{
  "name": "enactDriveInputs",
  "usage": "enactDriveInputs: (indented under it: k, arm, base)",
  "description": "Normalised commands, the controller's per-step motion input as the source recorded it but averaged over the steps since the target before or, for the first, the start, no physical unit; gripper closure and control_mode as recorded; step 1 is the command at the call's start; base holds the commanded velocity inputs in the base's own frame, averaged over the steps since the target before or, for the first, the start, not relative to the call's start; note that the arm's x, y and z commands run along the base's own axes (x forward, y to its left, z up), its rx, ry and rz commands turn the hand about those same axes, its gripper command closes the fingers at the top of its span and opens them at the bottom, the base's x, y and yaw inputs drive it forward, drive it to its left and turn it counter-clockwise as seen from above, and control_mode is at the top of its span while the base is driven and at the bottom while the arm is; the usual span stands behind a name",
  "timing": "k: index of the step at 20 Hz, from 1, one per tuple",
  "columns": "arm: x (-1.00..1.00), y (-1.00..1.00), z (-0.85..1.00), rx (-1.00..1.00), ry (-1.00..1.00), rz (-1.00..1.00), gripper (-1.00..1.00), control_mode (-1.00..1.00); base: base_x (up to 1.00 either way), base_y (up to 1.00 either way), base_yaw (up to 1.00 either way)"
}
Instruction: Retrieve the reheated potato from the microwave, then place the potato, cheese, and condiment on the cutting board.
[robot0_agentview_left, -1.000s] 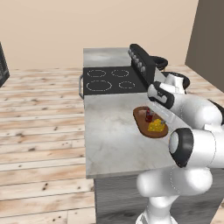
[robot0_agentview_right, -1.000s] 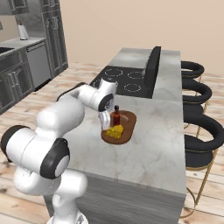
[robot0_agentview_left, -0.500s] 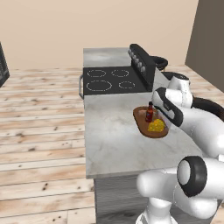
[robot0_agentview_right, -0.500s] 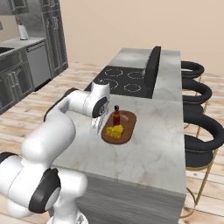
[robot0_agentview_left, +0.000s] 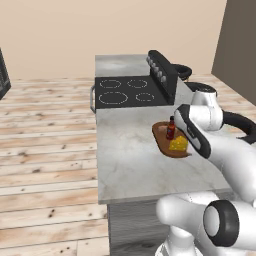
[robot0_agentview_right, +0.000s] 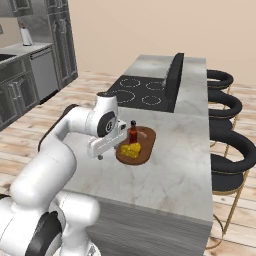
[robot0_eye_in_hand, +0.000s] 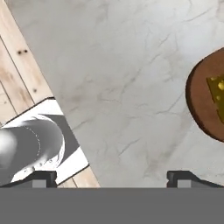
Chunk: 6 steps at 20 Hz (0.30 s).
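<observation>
The reddish-brown cutting board (robot0_agentview_right: 145, 136) lies on the marble island, also seen in the left base view (robot0_agentview_left: 161, 134) and at the right edge of the hand view (robot0_eye_in_hand: 199, 103). On it stand the dark red condiment (robot0_agentview_right: 133, 132) (robot0_agentview_left: 171, 128), upright, and the yellow cheese (robot0_agentview_right: 131, 150) (robot0_agentview_left: 178, 144) (robot0_eye_in_hand: 217, 89). My gripper (robot0_agentview_right: 111, 149) (robot0_eye_in_hand: 113, 177) hangs open just beside the board's left edge, over bare counter, with nothing between its fingers. The potato and the microwave are out of view.
A black stovetop (robot0_agentview_left: 129, 91) with a raised dark back panel (robot0_agentview_right: 174, 80) lies beyond the board. Black bar stools (robot0_agentview_right: 227, 150) line the island's right side. Grey cabinets (robot0_agentview_right: 30, 75) stand at the far left, and wooden floor (robot0_agentview_left: 45, 140) lies left of the island.
My hand has drawn back from over the condiment to the left of the board, and the arm has swung round. The jaws stay open. Condiment and cheese have not moved.
</observation>
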Motion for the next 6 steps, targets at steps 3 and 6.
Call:
enactDriveInputs:
  k: [3, 6]
  arm:
    - [-0.39, 0.01, 0.08, 0.03, 0.12, -0.66, -1.0, -1.0]
    - [-0.38, 0.0, 0.07, 0.05, 0.14, -0.68, -1.0, -1.0]
  base:
    - [0.0, 0.0, 0.0]
    - [0.0, 0.0, 0.0]
